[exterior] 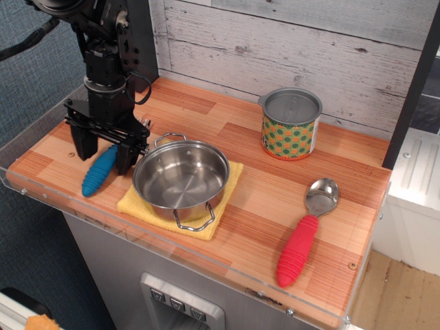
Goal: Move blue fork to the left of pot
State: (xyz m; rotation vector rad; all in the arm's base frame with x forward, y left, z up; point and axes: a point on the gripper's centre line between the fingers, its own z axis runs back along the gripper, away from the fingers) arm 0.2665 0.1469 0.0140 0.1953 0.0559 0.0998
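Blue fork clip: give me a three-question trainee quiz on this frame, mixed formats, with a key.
1. True or false: the blue fork lies left of the pot on the counter.
2. Multiple choice: the pot sits on A) a yellow cloth, B) bare wood, C) the tin can.
3. Fill in: the gripper has its fingers spread on either side of the fork, so it is ____.

Key: 1 true; 2 A; 3 open.

Wooden counter (247,172) carries blue fork (98,171), yellow cloth (141,204), tin can (290,126), red spoon (306,232)
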